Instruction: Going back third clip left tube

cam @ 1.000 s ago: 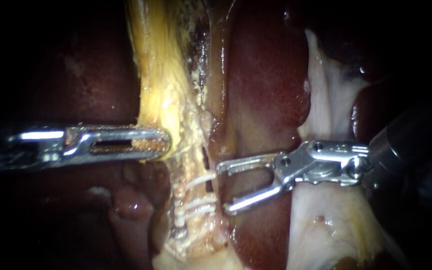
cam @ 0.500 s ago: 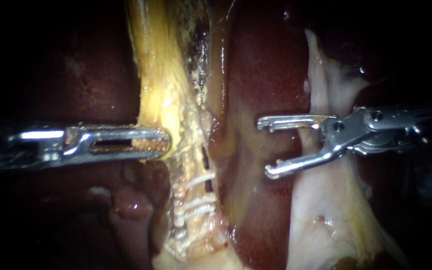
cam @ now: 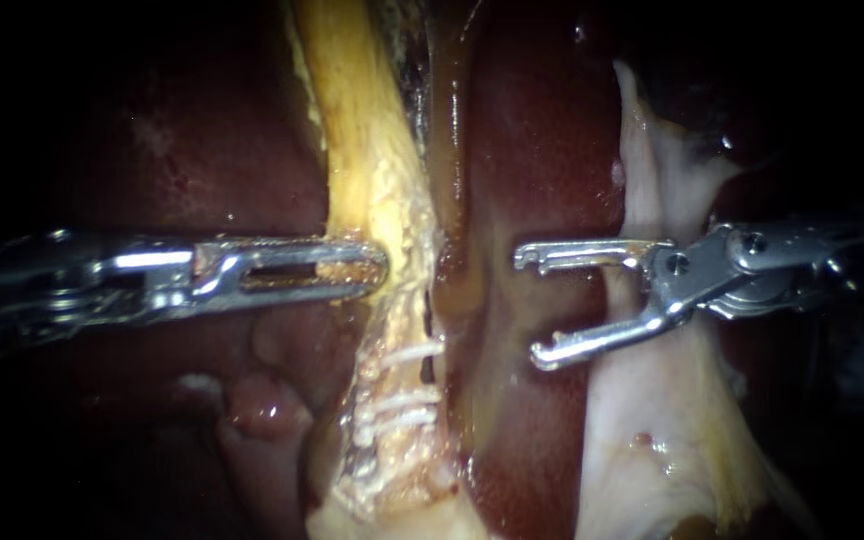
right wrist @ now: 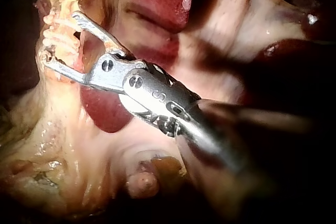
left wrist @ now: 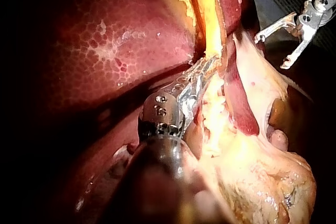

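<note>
L hand [cam: 377, 272] clamps tissue [cam: 372, 190], shifted right, R hand [cam: 530, 305] open, off clips [cam: 402, 385]

No words, labels, brands or signs can be read on anything in any of the three views.

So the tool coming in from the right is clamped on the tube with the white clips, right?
Not clamped: the right instrument has its jaws open and empty, clear of the tube with the white clips. The endoscope view shows it.
</note>
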Controlling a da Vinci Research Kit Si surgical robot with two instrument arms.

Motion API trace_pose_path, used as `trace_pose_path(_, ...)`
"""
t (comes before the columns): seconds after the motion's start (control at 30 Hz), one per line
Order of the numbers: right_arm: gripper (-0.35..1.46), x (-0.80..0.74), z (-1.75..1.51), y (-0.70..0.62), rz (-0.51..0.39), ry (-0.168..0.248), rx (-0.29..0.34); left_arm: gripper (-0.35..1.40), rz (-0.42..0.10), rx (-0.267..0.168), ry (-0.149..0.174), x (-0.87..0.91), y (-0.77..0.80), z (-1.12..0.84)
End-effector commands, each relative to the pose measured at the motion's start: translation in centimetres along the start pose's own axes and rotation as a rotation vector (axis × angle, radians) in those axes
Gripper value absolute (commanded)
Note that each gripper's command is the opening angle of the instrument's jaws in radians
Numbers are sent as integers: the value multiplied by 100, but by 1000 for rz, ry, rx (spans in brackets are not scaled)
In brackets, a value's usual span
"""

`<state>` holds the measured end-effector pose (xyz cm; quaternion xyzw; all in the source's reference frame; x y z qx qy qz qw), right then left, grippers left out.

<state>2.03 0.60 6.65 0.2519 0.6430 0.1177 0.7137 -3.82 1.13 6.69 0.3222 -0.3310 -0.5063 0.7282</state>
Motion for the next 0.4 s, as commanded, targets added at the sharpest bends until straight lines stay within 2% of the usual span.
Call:
trace_pose_path(0.03, 60, 1, -1, 1, -1, 0, 0, -35, 1, 2, 2, 0, 0, 0)
trace_pose_path(0.4, 60, 4, -1, 1, -6, 0, 1, -35, 0, 4, 3, 0, -2, 1)
